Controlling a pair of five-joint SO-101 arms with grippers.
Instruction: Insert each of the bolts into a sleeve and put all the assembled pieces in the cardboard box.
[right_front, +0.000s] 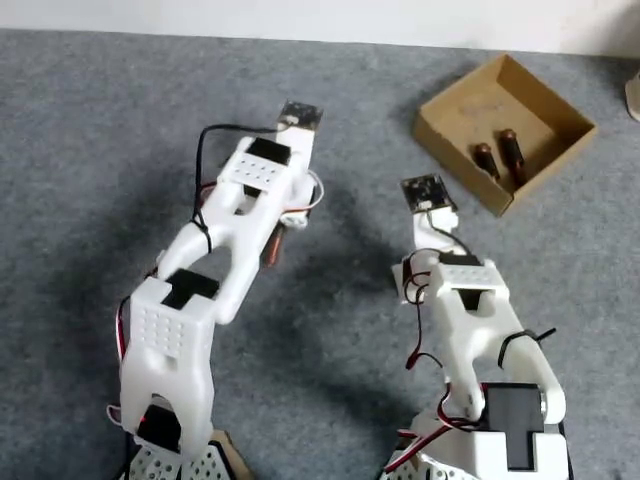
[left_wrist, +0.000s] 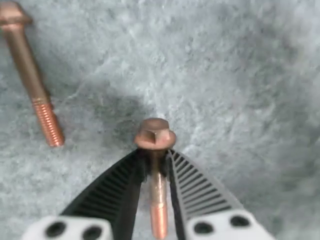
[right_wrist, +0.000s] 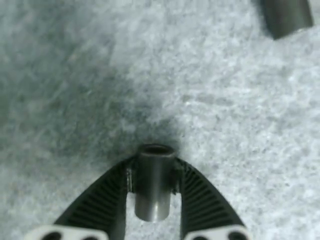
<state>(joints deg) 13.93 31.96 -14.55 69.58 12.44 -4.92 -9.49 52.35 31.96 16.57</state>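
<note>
A grey, felt-like counter (right_front: 90, 150) runs under both arms, and the cardboard box (right_front: 452, 160) sits at its far right corner with two assembled pieces (right_front: 512, 157) lying inside. Your left claw (left_wrist: 156, 152) is clenched on a copper bolt (left_wrist: 155, 134), gripping the shank just under the hex flange head, which points away from the wrist and hangs clear of the surface. Your right claw (right_wrist: 154, 162) is clamped around a dark sleeve (right_wrist: 154, 182), its open bore facing away from the wrist, down on the counter. A second bolt (left_wrist: 30, 75) lies loose on the counter near the left claw, and the end of a second sleeve (right_wrist: 287, 17) rests on the counter beyond the right claw. By my reading you are at the mating step of a third piece — both parts are in hand, but the arms stand apart and nothing is threaded together. The next move asks you to bring the two claws toward each other and line the bolt's threaded tip up with the sleeve's bore; as held, the tip points back toward the left wrist, so you will likely need to turn one wrist to make the axes meet. Go in slowly — a small misalignment could jam the tip on the sleeve's rim. After that, the box, then the loose pair.
</note>
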